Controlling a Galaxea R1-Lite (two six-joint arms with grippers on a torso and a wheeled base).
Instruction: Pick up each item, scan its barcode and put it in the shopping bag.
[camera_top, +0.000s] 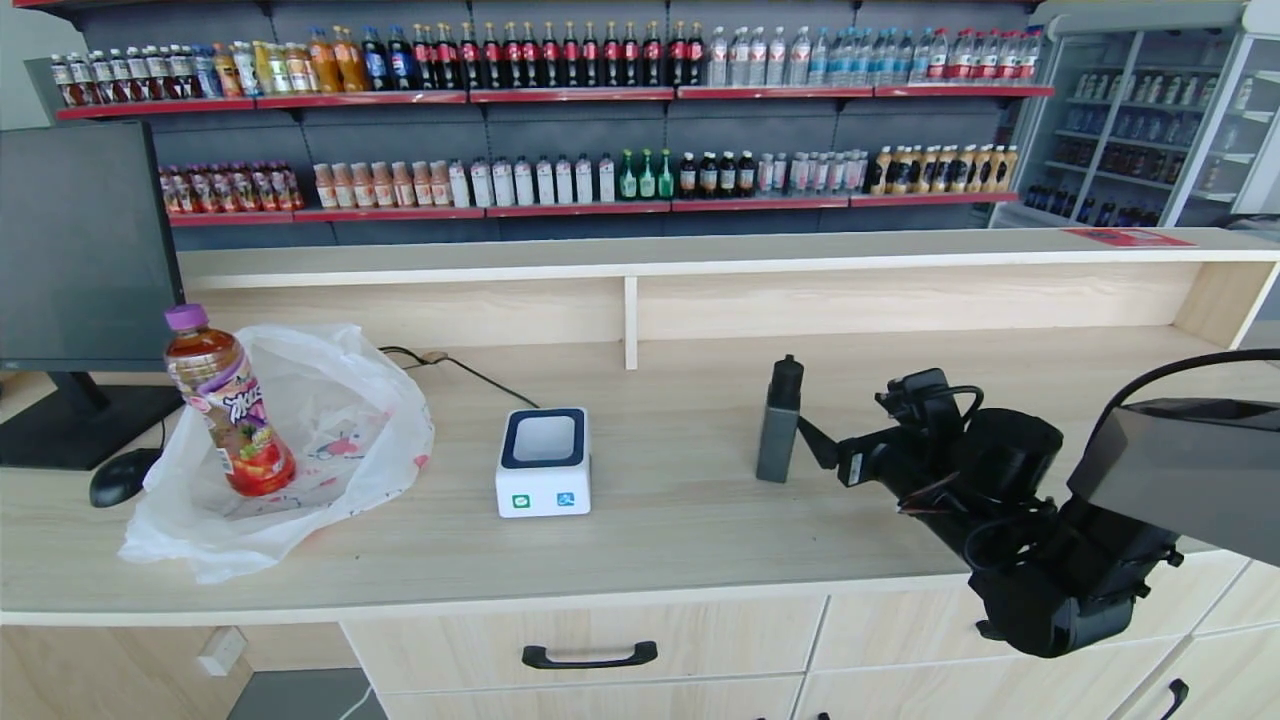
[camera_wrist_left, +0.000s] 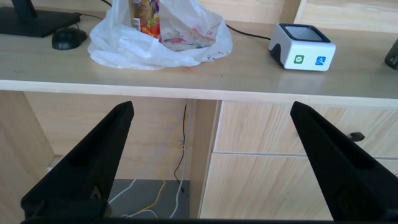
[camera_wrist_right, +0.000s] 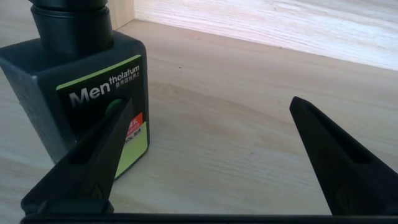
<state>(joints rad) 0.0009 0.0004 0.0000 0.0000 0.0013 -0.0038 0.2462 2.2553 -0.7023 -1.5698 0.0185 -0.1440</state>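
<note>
A dark grey bottle (camera_top: 780, 420) with a black cap stands upright on the counter (camera_top: 680, 520), right of the white barcode scanner (camera_top: 543, 460). My right gripper (camera_top: 812, 442) is open just to the right of that bottle, low over the counter. In the right wrist view the dark bottle (camera_wrist_right: 81, 93) stands close in front of one finger (camera_wrist_right: 87, 168), not between the two; the gripper (camera_wrist_right: 205, 155) holds nothing. A tea bottle (camera_top: 230, 400) with a purple cap stands inside the white shopping bag (camera_top: 300, 450) at the left. My left gripper (camera_wrist_left: 211, 162) is open and empty, below the counter's front edge.
A monitor (camera_top: 85, 250) and a black mouse (camera_top: 120, 478) sit left of the bag. A cable (camera_top: 470, 372) runs behind the scanner. A raised wooden ledge (camera_top: 700, 260) bounds the back of the counter. Drawers (camera_wrist_left: 273, 180) lie under the counter front.
</note>
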